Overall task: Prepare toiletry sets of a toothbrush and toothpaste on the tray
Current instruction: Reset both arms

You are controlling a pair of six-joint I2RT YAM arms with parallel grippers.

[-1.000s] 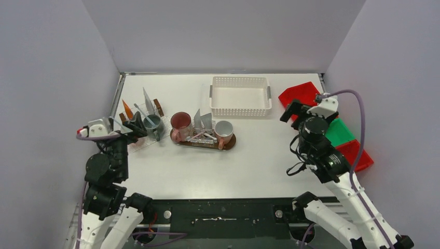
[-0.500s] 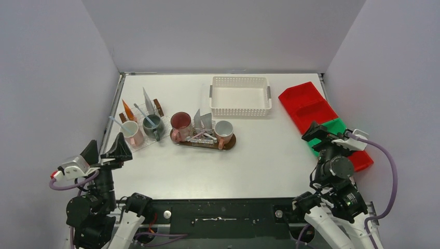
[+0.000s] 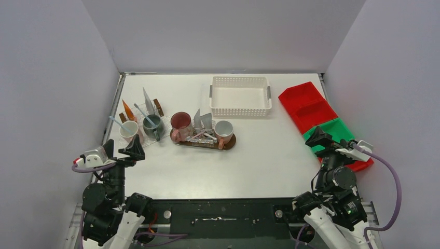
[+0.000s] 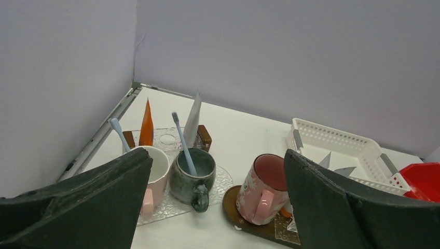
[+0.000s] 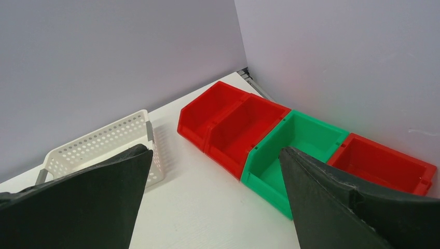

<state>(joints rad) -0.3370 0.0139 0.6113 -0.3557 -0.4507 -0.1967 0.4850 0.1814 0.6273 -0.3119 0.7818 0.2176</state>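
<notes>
Four upright mugs (image 3: pixel 181 121) beside toothbrushes (image 3: pixel 142 113) and tubes (image 3: pixel 149 102) on two trays (image 3: pixel 231 141)

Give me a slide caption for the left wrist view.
Left gripper, jaws open, looks over a pinkish-white mug and dark green mug, each holding a toothbrush.

We are noting a glossy glazed dark green mug (image 4: pixel 193 174) on a clear pebbled tray (image 4: pixel 223 179) (glass or plastic, unclear). We are seeing a perforated white plastic basket (image 4: pixel 332 136), smooth plastic bins (image 5: pixel 223 153) and a matt table (image 3: pixel 259 155).

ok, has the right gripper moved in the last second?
Yes: right gripper pulled back toward its base, from the far red bin to the green bin.
</notes>
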